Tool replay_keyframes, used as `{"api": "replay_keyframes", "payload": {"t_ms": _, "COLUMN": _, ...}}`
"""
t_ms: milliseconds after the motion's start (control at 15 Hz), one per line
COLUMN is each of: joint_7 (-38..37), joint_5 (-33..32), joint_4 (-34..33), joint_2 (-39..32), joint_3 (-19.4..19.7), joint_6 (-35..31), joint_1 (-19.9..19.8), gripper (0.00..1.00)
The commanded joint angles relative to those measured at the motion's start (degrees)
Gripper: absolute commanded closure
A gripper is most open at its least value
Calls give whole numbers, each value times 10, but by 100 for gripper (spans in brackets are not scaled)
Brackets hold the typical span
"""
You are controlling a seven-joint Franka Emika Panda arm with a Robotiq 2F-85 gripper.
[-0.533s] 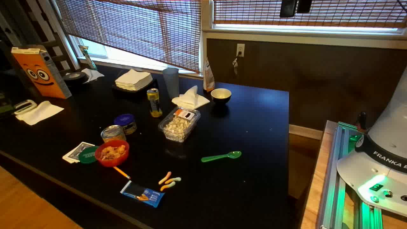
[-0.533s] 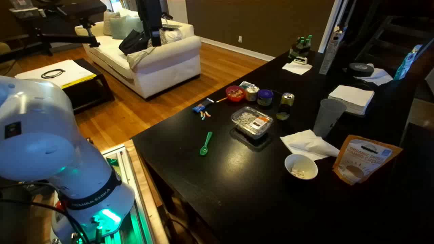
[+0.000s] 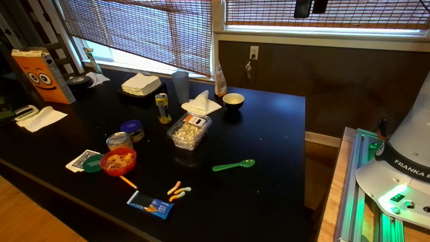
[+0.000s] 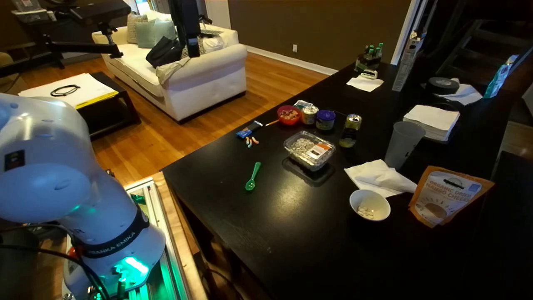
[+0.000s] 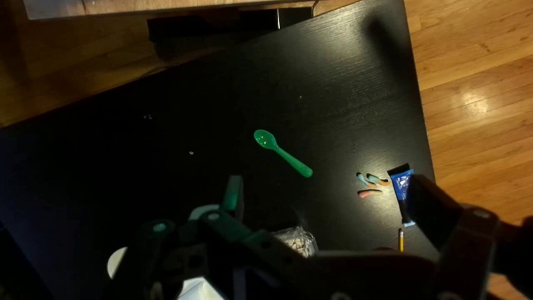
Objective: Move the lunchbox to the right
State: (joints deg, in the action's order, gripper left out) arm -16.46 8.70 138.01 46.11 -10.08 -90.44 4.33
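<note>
The lunchbox [image 3: 189, 131] is a clear plastic container with whitish pieces inside and an orange-and-white label on its lid. It stands on the black table in both exterior views, also here [image 4: 309, 150]. In the wrist view only one corner of the lunchbox [image 5: 300, 245] shows; the gripper body hides the rest. My gripper [image 5: 329, 187] is open, its fingers wide apart with nothing between them. In an exterior view the gripper's tips [image 3: 311, 7] show at the top edge, high above the table; they also hang at the top in an exterior view [image 4: 193, 48].
A green spoon [image 3: 234, 165] lies near the lunchbox. A napkin [image 3: 201, 106], a yellow can [image 3: 163, 109] and a bowl [image 3: 233, 101] stand close behind it. A red bowl [image 3: 118, 162], gummy worms [image 3: 179, 191] and a blue wrapper [image 3: 151, 205] lie toward the front edge.
My gripper has shifted very slightly left in an exterior view, still high above the table. The lunchbox and the other objects have not moved.
</note>
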Motion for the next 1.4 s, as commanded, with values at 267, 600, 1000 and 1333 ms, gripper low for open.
{"api": "replay_keyframes", "payload": {"t_ms": 267, "joint_7": 160, "joint_5": 40, "joint_4": 24, "joint_2": -179, "joint_3": 18, "joint_6": -317, "joint_1": 44, "gripper": 0}}
{"api": "replay_keyframes", "payload": {"t_ms": 600, "joint_7": 344, "joint_5": 70, "joint_4": -20, "joint_2": -371, "joint_3": 63, "joint_6": -430, "joint_1": 83, "gripper": 0}}
{"api": "replay_keyframes", "payload": {"t_ms": 1000, "joint_7": 483, "joint_5": 34, "joint_4": -187, "joint_2": -574, "joint_3": 65, "joint_6": -429, "joint_1": 31, "gripper": 0}}
{"api": "replay_keyframes", "payload": {"t_ms": 1333, "joint_7": 454, "joint_5": 42, "joint_4": -125, "joint_2": -533, "joint_3": 46, "joint_6": -451, "joint_1": 20, "gripper": 0}}
